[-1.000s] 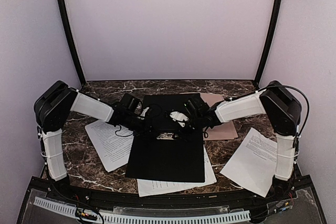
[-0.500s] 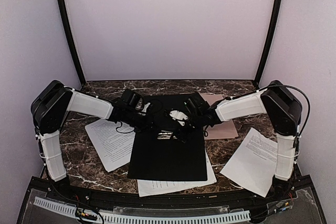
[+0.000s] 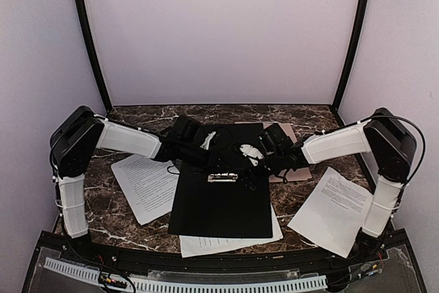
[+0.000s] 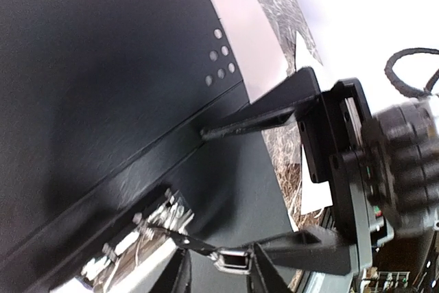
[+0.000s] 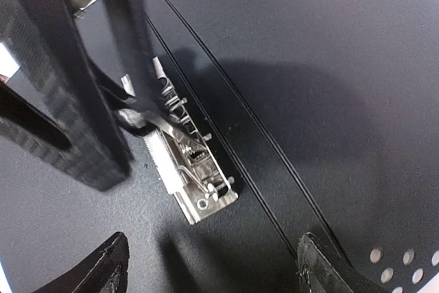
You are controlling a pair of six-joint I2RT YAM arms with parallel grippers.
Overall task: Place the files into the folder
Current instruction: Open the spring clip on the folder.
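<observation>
Wrist views alone detail the black folder's (image 3: 219,204) metal clip (image 5: 197,182); both jaws parted, holding nothing.

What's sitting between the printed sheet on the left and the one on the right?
The black folder with its metal clip lies between the left sheet and right sheet, covering a third sheet; top view shows it.

Your top camera looks down from behind; both wrist cameras sit close, sharing the clip (image 5: 192,169) just ahead of their fingers (image 5: 110,265)
</observation>
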